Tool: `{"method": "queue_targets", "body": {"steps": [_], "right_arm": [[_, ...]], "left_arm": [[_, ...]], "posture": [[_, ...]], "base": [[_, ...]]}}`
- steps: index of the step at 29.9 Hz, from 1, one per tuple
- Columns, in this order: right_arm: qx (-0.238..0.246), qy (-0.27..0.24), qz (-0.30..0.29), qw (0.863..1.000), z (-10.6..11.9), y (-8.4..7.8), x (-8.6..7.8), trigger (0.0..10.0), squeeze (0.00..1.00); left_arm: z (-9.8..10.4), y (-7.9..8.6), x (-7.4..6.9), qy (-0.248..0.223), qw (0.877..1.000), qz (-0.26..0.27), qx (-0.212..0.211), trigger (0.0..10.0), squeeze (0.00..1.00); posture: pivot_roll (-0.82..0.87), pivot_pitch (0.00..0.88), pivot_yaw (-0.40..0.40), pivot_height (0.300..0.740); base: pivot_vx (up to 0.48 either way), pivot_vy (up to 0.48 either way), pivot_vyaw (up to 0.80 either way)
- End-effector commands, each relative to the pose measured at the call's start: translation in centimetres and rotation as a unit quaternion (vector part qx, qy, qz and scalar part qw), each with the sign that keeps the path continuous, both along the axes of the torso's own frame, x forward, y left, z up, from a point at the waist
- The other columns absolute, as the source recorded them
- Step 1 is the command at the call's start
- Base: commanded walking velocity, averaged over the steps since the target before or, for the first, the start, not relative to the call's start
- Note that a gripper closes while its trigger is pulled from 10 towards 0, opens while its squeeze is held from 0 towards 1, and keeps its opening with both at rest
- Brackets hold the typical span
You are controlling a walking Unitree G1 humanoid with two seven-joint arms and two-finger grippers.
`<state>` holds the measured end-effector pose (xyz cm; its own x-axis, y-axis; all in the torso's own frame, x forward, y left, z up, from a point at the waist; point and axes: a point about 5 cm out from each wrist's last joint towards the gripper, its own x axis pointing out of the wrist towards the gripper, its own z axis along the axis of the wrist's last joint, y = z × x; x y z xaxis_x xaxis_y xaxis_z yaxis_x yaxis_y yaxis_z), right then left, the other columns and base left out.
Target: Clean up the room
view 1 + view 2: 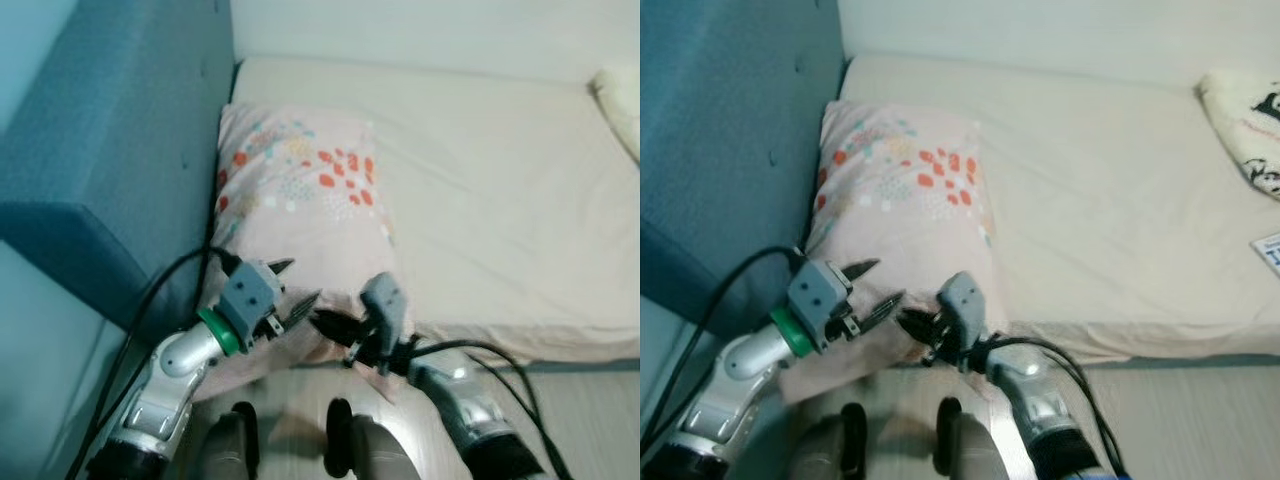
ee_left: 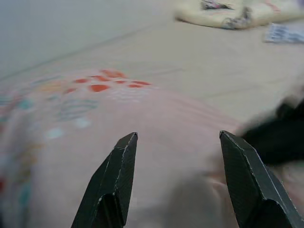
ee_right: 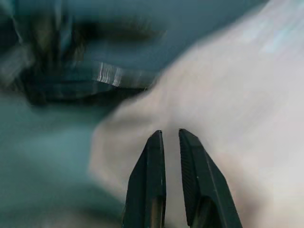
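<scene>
Bed (image 1: 480,190) with a cream sheet spans most of the head views, running up against a blue upholstered headboard (image 1: 110,150) on the robot's left. Pillow (image 1: 300,200), pale pink with orange, teal and yellow spots, lies at the head end against that headboard, its near end hanging over the bed's front edge toward the floor (image 1: 590,420). At the far right of the bed sits a rumpled cream cloth with dark print (image 1: 1245,125), and just nearer than it a small white paper (image 1: 1268,250).

Left gripper (image 1: 288,285) hangs over the pillow's near end with its two black fingers spread wide; the left wrist view shows the pink fabric between and beyond them. Right gripper (image 1: 325,322) is at the pillow's overhanging edge, close beside the left one, its fingers nearly pressed together with only a thin gap, the pale fabric behind them in the blurred right wrist view.
</scene>
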<state>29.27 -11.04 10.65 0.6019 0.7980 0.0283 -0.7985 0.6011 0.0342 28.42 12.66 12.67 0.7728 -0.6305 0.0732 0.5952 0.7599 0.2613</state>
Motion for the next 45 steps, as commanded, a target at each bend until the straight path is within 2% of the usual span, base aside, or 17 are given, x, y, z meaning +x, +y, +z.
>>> {"method": "queue_targets", "body": {"steps": [1,2,3,5,6,7,10,11,13,14,15,16,17,24,34,38,45], "right_arm": [[0.014,-0.013,-0.045,0.999,0.7,-1.0,0.6,10.0,0.00],[0.018,-0.031,-0.111,0.993,1.3,-2.0,1.6,10.0,0.00],[0.018,-0.031,-0.111,0.993,1.3,-2.0,1.6,10.0,0.00],[0.026,-0.041,-0.262,0.964,1.6,-4.3,3.0,10.0,0.00],[0.031,-0.037,-0.307,0.951,1.5,-5.0,3.3,10.0,0.00],[0.031,-0.037,-0.307,0.951,1.5,-5.0,3.3,10.0,0.00],[-0.002,-0.024,-0.406,0.913,-0.2,-5.7,2.2,10.0,0.00],[-0.002,-0.024,-0.406,0.913,-0.2,-5.7,2.2,10.0,0.00],[0.002,-0.011,-0.453,0.892,-1.2,-5.8,1.2,10.0,0.00],[0.002,-0.011,-0.453,0.892,-1.2,-5.8,1.2,10.0,0.00],[-0.007,-0.014,-0.465,0.885,-1.9,-5.4,0.5,10.0,0.00],[-0.007,-0.014,-0.465,0.885,-1.9,-5.4,0.5,10.0,0.00],[-0.012,-0.017,-0.467,0.884,-2.3,-5.1,0.2,10.0,0.00],[-0.023,-0.053,-0.474,0.879,-2.0,-4.5,0.2,10.0,0.00],[-0.024,-0.051,-0.475,0.878,-2.0,-4.4,0.5,10.0,0.00],[-0.020,-0.025,-0.474,0.880,-2.7,-4.5,0.5,10.0,0.00],[-0.020,-0.016,-0.476,0.879,-3.1,-4.6,0.4,10.0,0.00]], "left_arm": [[-0.7,0.5,0.2,0.025,0.999,0.028,-0.017,10.0,0.00],[-0.7,0.9,0.6,0.031,0.997,0.061,-0.028,10.0,0.00],[-0.7,0.9,0.6,0.031,0.997,0.061,-0.028,10.0,0.00],[-1.8,1.6,1.5,0.085,0.984,0.137,-0.073,10.0,0.00],[-2.2,1.7,1.7,0.103,0.978,0.157,-0.088,10.0,0.00],[-2.2,1.7,1.7,0.103,0.978,0.157,-0.088,10.0,0.00],[-4.2,1.9,1.5,0.137,0.967,0.200,-0.079,10.0,0.00],[-4.2,1.9,1.5,0.137,0.967,0.200,-0.079,10.0,0.00],[-4.7,2.0,1.4,0.143,0.964,0.212,-0.076,10.0,0.00],[-4.7,2.0,1.4,0.143,0.964,0.212,-0.076,10.0,0.00],[-5.0,2.0,1.4,0.155,0.956,0.224,-0.106,10.0,0.00],[-5.0,2.0,1.4,0.155,0.956,0.224,-0.106,10.0,0.00],[-5.0,2.0,1.5,0.160,0.951,0.232,-0.129,10.0,0.00],[-4.6,1.4,2.2,0.154,0.950,0.237,-0.136,10.0,0.00],[-4.1,0.2,2.3,0.141,0.959,0.211,-0.124,10.0,0.00],[-4.2,-0.2,2.2,0.136,0.966,0.192,-0.105,10.0,0.00],[-4.0,-0.4,2.1,0.137,0.968,0.182,-0.108,10.0,0.00]], "posture": [[0.05,0.130,-0.023,0.740],[0.05,0.122,-0.015,0.740],[0.05,0.122,-0.015,0.740],[0.04,0.113,-0.007,0.740],[0.04,0.113,-0.007,0.740],[0.04,0.113,-0.007,0.740],[0.04,0.101,-0.003,0.740],[0.04,0.101,-0.003,0.740],[0.04,0.099,-0.001,0.740],[0.04,0.099,-0.001,0.740],[0.04,0.095,0.002,0.740],[0.04,0.095,0.002,0.740],[0.04,0.094,0.003,0.740],[0.04,0.079,0.002,0.740],[0.04,0.072,0.001,0.740],[0.04,0.071,0.006,0.740],[0.04,0.074,0.012,0.740]], "base": [[0.000,0.000,0.00],[0.000,0.000,0.00],[0.000,0.000,0.00],[0.000,0.000,0.00],[0.000,0.000,0.00],[0.000,0.000,0.00],[0.000,0.000,0.00],[0.000,0.000,0.00],[0.000,0.000,0.00],[0.000,0.000,0.00],[0.000,0.000,0.00],[0.000,0.000,0.00],[0.000,0.000,0.00],[0.000,0.000,0.00],[0.000,0.000,0.00],[0.000,0.000,0.00],[0.000,0.000,0.00]]}}
